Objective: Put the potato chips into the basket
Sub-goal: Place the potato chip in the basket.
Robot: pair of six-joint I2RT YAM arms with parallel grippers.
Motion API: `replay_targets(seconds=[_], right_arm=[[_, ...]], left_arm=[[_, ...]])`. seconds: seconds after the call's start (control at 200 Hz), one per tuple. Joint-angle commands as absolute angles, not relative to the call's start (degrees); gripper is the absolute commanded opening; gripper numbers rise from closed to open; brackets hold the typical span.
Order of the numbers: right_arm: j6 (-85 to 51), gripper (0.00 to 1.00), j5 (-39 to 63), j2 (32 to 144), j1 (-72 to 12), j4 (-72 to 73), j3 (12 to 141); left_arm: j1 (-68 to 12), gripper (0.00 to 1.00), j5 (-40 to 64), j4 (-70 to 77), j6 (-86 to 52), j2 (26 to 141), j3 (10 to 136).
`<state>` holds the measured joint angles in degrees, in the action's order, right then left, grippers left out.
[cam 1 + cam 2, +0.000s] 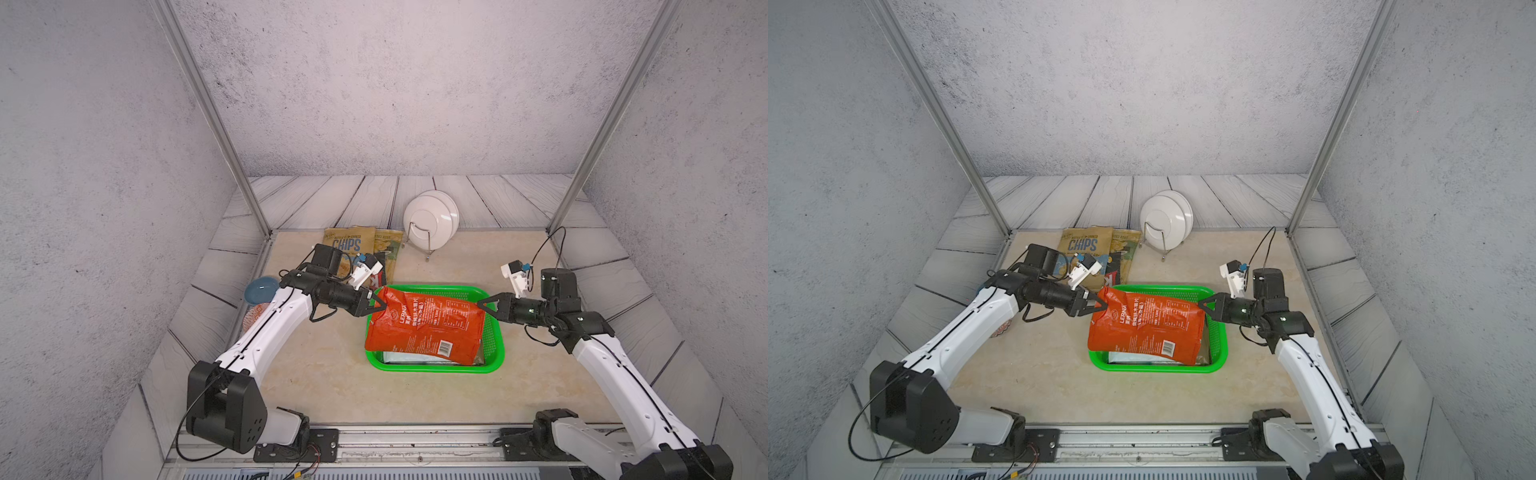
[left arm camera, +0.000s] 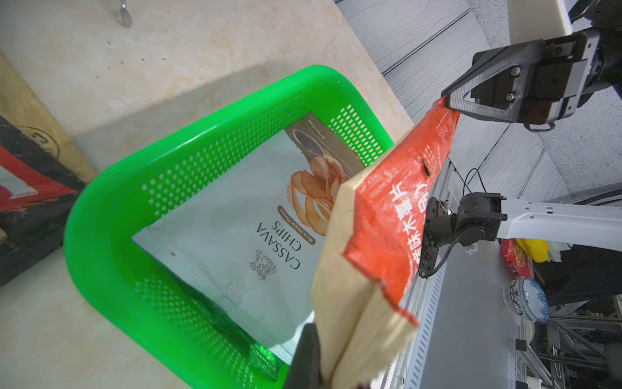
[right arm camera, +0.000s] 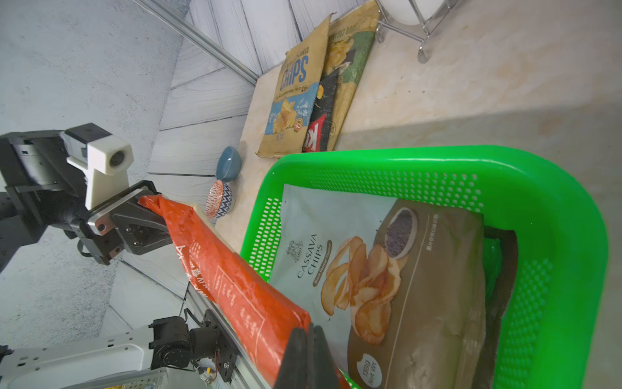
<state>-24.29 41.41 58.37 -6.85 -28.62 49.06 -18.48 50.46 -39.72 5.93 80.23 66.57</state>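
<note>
The left jaws are clenched on one top corner of the orange bag (image 1: 424, 328), and the right jaws are clenched on the opposite top corner. The bag hangs stretched between them, with its printed back and barcode toward the camera in both top views (image 1: 1146, 328). In the right wrist view, the orange bag (image 3: 235, 289) runs from the left jaws at the middle left of the frame down to the right jaws at the bottom edge.

The bag hangs over the green basket (image 1: 495, 345), in the centre of the frame, and hides most of it. I cannot tell if its lower edge touches what lies below.

Inside the basket (image 2: 87, 242) a pale-blue cassava chips bag (image 2: 218, 235) lies flat. A green bag (image 2: 261, 358) shows partly under it.

Just behind the basket, in the upper middle of the frame, three more bags lie on the worktop (image 1: 324, 374). They are a tan "CHIPS" bag (image 1: 347, 243), a tan and green bag (image 1: 390, 241) beside it, and a black bag (image 3: 323, 114) that overlaps them.

To the right of these bags, white plates (image 1: 430, 216) stand in a wire rack. At the left of the frame a blue bowl (image 1: 259, 289) and a patterned bowl (image 3: 220, 198) sit near the left arm.
</note>
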Motion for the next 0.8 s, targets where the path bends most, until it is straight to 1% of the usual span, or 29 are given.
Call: replay_targets(seconds=[0.0,0.155,0.28,0.45,0.621,0.796], right_arm=[[-21.1,0.00,34.4,57.5,-6.3,-34.8,49.9],[-19.8,0.00,31.1,57.3,-6.3,-36.8,50.5],[-19.0,0.00,29.0,58.0,-6.3,-37.7,51.2],[-18.8,0.00,26.7,59.0,-6.3,-37.3,51.8],[-19.7,0.00,26.6,60.7,-6.3,-34.7,51.4],[-20.2,0.00,26.1,63.2,-6.3,-32.3,51.5]], left_arm=[[-18.4,0.02,49.6,-35.3,4.8,81.6,64.7],[-19.4,0.04,48.3,-30.2,2.8,83.0,61.3],[-20.3,0.08,46.8,-28.6,2.6,84.0,60.0],[-20.7,0.09,44.2,-26.9,2.5,85.6,59.6],[-20.7,0.10,41.1,-25.0,2.4,87.5,60.7],[-20.7,0.10,40.8,-25.3,2.5,89.4,62.3]])
